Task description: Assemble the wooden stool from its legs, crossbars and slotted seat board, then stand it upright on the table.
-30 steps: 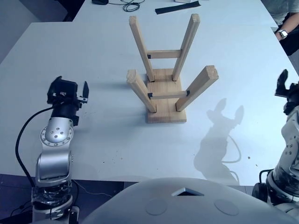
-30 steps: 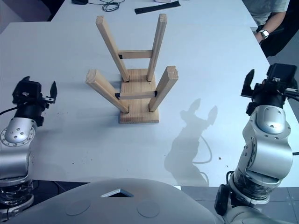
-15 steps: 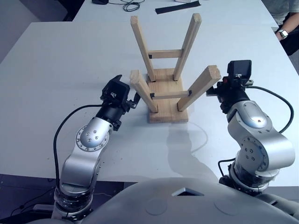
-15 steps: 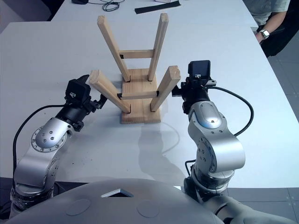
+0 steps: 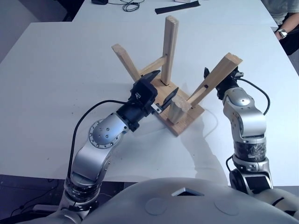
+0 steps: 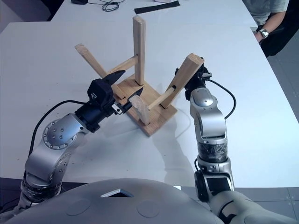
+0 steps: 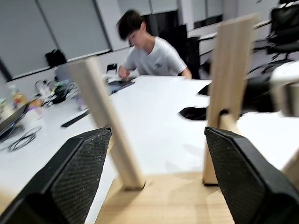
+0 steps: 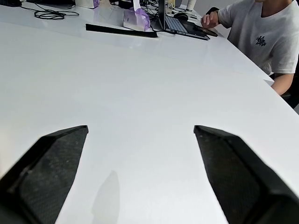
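Stool of pale wood point(image 5: 169, 46), legs and crossbars fitted, stands upside down with its oblong seat board point(image 5: 189, 119) down on the white table point(image 5: 70, 60). Black left gripper point(image 5: 163, 84), fingers spread wide, sits at the stool's near-left side, between its legs. Black right gripper point(image 8: 140, 127), likewise spread and pinching nothing, sits just behind the stool's right leg point(image 5: 219, 74).

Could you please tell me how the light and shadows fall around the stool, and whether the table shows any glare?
Left eye view: the right arm casts a soft-edged shadow on the table toward the robot's near right, with no hard glare. Left wrist view: faint shadows lie on the table beyond the seat board. Right wrist view: the table is bright and evenly lit.
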### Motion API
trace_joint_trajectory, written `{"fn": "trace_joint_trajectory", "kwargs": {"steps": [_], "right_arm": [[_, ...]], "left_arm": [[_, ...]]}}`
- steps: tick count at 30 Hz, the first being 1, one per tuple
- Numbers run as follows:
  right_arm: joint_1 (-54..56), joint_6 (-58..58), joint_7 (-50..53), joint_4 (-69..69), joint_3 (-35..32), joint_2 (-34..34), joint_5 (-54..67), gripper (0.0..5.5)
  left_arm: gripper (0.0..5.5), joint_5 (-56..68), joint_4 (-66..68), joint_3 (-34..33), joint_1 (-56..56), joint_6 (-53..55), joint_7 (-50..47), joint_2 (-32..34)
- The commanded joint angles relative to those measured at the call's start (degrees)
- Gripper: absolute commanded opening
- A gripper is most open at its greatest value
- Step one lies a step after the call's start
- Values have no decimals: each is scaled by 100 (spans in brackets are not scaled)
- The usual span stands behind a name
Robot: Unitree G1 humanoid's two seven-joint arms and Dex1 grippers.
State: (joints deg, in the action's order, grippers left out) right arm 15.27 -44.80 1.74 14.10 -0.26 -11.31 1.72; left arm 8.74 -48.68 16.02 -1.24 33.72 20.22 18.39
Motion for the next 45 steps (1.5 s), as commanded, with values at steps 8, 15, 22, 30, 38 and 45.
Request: {"fn": "trace_joint_trajectory", "kwargs": {"steps": [8,15,22,30,38,45], "right_arm": [[534,1164,-157,-1756,-561,-280,-38,420],[-1605,82,-1477,555,-1165,-2204,-239,420],[-3276,-353,-3116,2556,-1015,-3307,190,420],[-3411,-200,-3795,2809,-294,-3573,428,420],[-2752,78,-3603,2224,983,-3121,193,420],[-2130,323,-3217,1452,1537,-2367,1,420]], "left_arm": [[369,274,516,-129,269,-372,361,77],[369,1614,265,-2042,-1118,-957,2030,1321],[369,804,3166,-2711,-759,-2323,2348,1825],[369,-1258,6552,-1557,1459,-4558,1080,1336],[369,-2450,9949,-548,2766,-6772,644,1083],[369,-2832,10966,19,2613,-7756,663,1019]]}}
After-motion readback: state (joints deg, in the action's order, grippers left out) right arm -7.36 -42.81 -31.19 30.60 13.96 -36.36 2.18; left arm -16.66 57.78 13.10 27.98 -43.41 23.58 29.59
